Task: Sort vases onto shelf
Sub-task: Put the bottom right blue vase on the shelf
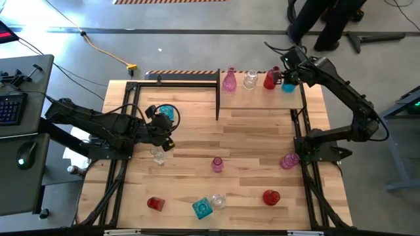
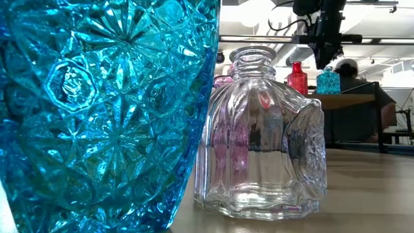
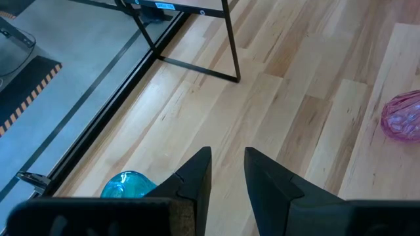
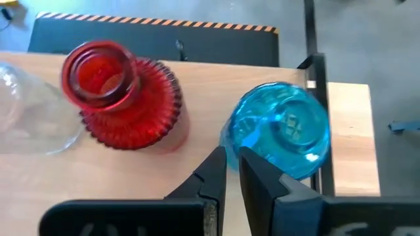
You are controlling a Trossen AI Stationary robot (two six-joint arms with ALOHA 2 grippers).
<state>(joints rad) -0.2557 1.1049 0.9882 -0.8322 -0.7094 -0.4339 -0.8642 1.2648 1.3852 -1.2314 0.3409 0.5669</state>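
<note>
Right gripper (image 1: 287, 81) held over the shelf's far right corner; left gripper (image 3: 228, 172) parked over the table's left side.

On the shelf (image 1: 262, 99) a row is seen: a pink vase (image 1: 229, 80), a clear vase (image 1: 250, 80), a red vase (image 4: 121, 95) and a teal vase (image 4: 282, 134), the last at the corner. The right gripper's fingers are pinched nearly together just beside the teal vase's rim; whether glass is caught between them cannot be told. The left gripper's fingers are parted with nothing between them, a second teal vase (image 3: 128, 185) half hidden behind one. The low view is largely blocked by a teal vase (image 2: 97, 110) cut off by the edge and a clear bottle (image 2: 262, 136).
</note>
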